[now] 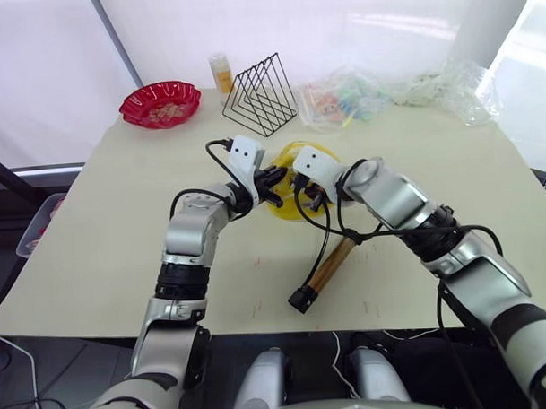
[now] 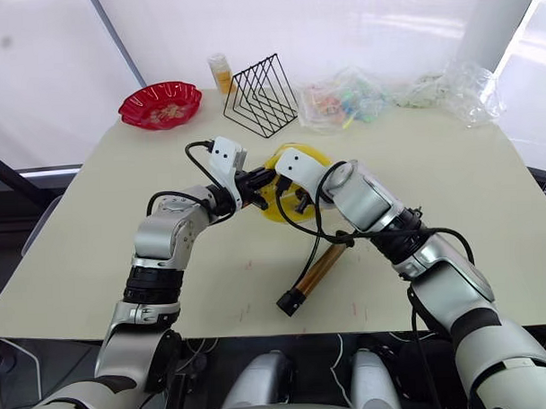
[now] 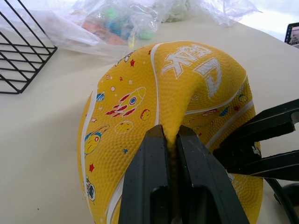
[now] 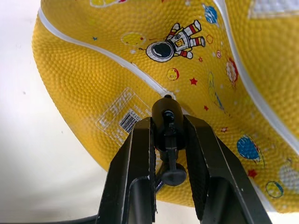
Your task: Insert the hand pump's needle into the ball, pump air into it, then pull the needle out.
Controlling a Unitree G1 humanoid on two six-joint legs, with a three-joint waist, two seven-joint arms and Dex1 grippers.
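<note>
Right gripper [image 4: 169,135] pinching needle [image 4: 167,116]

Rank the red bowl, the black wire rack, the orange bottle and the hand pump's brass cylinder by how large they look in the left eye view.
Largest to smallest:
1. Black wire rack
2. Red bowl, close behind the rack
3. Hand pump cylinder, long but thin, and nearer the camera, so its place against the bowl is unsure
4. Orange bottle, plainly smallest

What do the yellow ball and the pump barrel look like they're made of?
The ball looks like soft rubber: pebbled matte skin that folds where the left gripper pinches it. The hand pump barrel looks like brass-toned metal with a slight sheen, capped in black, probably plastic.
</note>
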